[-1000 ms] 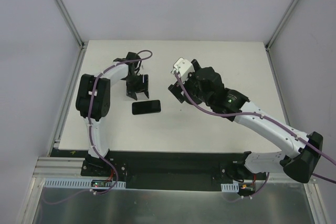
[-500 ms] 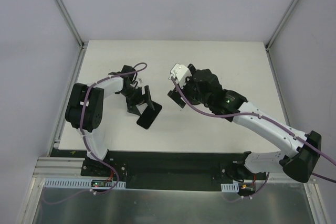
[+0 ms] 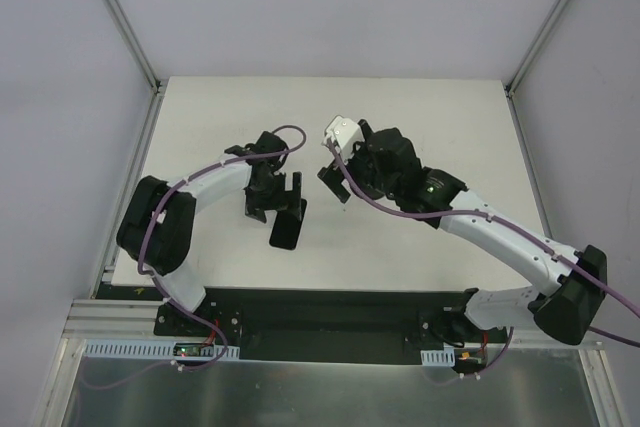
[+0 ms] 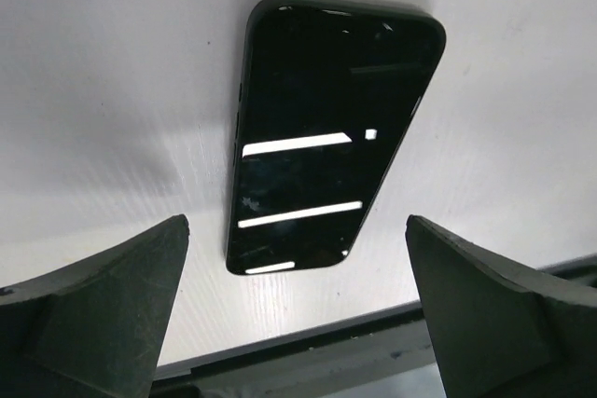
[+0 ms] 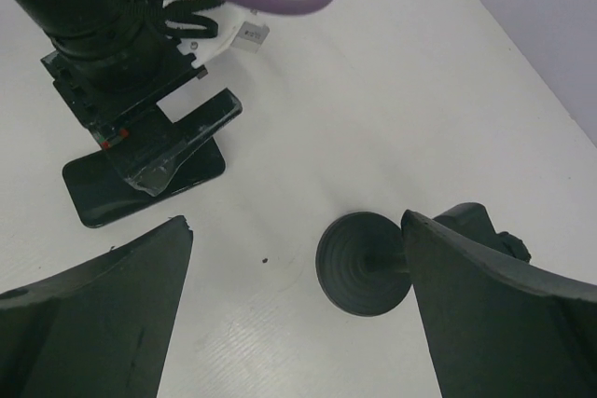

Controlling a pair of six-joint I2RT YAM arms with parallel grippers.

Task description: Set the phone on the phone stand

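While the phone [image 4: 331,128] is lying on the desk [image 4: 112,62] at mid-frame, the left gripper [image 4: 294,226] is hovering over it with open fingers; the right gripper [image 5: 297,223], open too, is hanging by the phone stand [image 5: 364,266]. Picking up seems next: lowering, then closing on its long edges.

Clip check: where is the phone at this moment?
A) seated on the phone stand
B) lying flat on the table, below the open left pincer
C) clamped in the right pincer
B: the left wrist view shows the phone lying flat on the table, with the left pincer spread open over it.
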